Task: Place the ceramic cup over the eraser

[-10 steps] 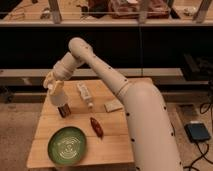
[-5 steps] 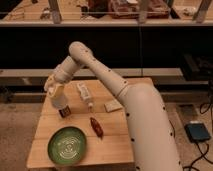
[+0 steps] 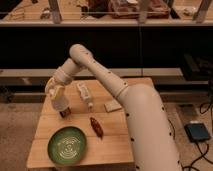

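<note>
The off-white ceramic cup [image 3: 60, 102] is in my gripper [image 3: 55, 91] at the left of the wooden table [image 3: 112, 147]. The gripper is shut on the cup from its upper left and holds it slightly tilted. The small dark eraser [image 3: 64, 114] lies on the table right under the cup's lower edge. Only its front part shows below the cup. I cannot tell whether the cup touches the eraser.
A white tube-like bottle [image 3: 85, 95] lies right of the cup. A pale rectangular block [image 3: 113, 105] lies further right. A red-brown wrapped object [image 3: 96, 126] lies at the table's middle, and a green plate [image 3: 67, 145] at the front left. Dark shelving stands behind.
The gripper and cup have shifted very slightly right and down over the eraser. Nothing else has moved.
</note>
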Robot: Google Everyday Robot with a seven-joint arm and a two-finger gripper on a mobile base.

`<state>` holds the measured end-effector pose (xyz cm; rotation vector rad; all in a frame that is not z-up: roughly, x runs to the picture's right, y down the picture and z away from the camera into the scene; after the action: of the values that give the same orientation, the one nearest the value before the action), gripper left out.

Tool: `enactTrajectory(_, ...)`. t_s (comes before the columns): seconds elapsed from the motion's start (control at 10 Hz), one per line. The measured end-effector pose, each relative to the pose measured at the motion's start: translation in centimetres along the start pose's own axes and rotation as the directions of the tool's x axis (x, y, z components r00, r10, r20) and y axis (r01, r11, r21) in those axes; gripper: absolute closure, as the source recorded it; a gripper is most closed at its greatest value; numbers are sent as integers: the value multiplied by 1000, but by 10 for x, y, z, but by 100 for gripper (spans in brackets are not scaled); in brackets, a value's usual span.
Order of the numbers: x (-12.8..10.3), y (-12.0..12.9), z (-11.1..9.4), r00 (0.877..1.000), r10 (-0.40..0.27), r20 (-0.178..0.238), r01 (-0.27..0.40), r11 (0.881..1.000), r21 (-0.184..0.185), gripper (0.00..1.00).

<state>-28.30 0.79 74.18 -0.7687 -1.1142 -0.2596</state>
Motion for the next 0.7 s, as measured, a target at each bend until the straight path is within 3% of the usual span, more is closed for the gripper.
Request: enactTrajectory(0.7,13,6,15,1000,4,7,-4,1000,-15,98)
